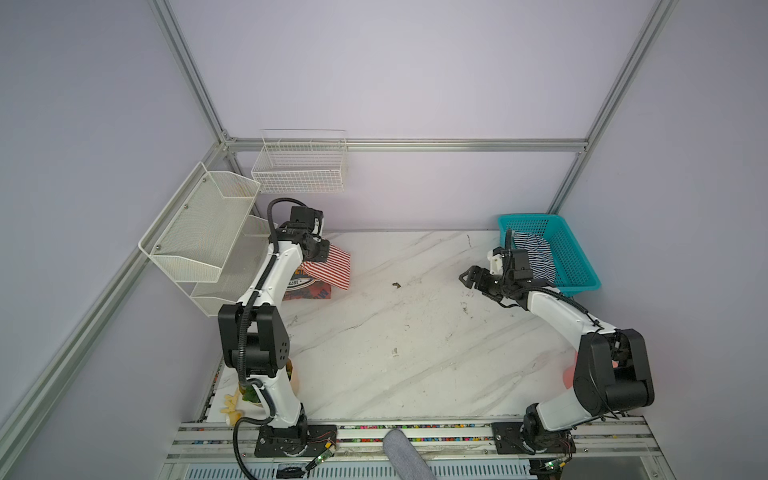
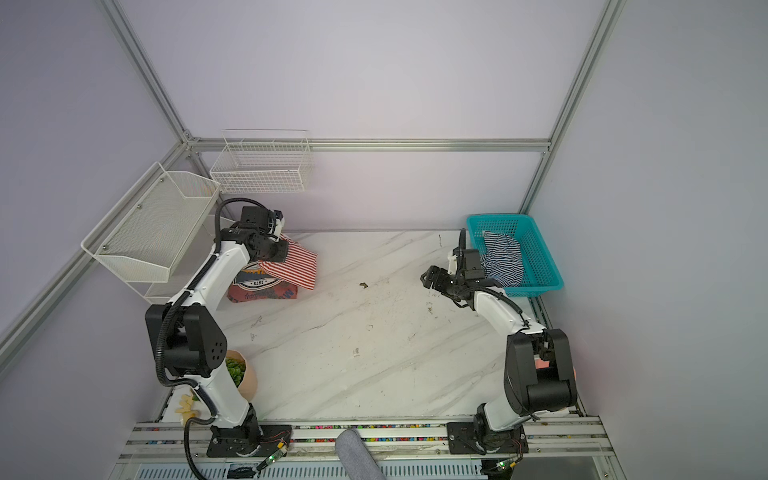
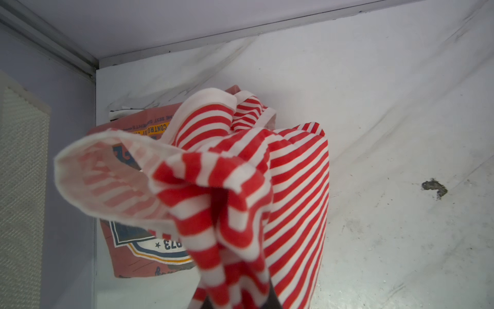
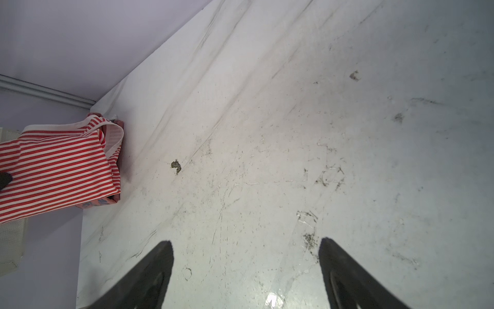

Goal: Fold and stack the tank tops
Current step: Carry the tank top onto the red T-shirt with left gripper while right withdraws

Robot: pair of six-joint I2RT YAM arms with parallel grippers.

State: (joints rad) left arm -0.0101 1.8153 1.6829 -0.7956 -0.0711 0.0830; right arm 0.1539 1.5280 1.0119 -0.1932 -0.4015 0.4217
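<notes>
Red-striped tank top [image 3: 294, 187] pinched in left claw [image 1: 325, 257], arm outstretched; right claw [image 4: 246, 242] wide, low over table [image 1: 395, 332].

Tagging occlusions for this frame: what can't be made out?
- Left claw tips: left wrist view, buried in the red-and-white striped cloth tank top.
- Navy-and-white striped cloth tank top in the teal plastic basket: both top views, right arm covers its near edge.
- Rust-red printed garment: both top views, mostly under the red top and left arm.
</notes>
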